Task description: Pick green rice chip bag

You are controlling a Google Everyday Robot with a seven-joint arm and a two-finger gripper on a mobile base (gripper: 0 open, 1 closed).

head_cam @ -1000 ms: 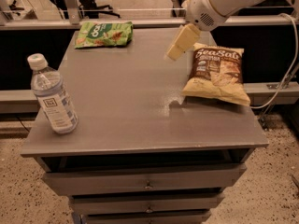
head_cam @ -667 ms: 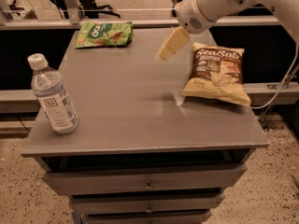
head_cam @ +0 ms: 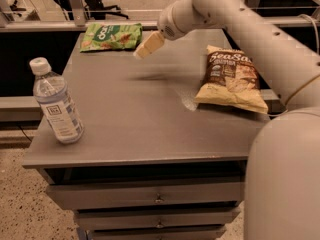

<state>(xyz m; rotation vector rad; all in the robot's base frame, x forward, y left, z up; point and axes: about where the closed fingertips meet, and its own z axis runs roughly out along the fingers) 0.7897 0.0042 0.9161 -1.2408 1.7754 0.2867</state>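
Observation:
The green rice chip bag lies flat at the far left corner of the grey table. My gripper hangs above the table's far middle, just right of the bag and apart from it. My white arm reaches in from the right, over the brown-and-cream Sea Salt chip bag.
A clear water bottle with a white cap stands upright near the table's front left edge. The Sea Salt bag lies at the right side. Drawers sit below the tabletop. A rail and chair legs stand behind the table.
My gripper has moved left across the far part of the table, from beside the Sea Salt bag toward the green bag. The objects have not moved.

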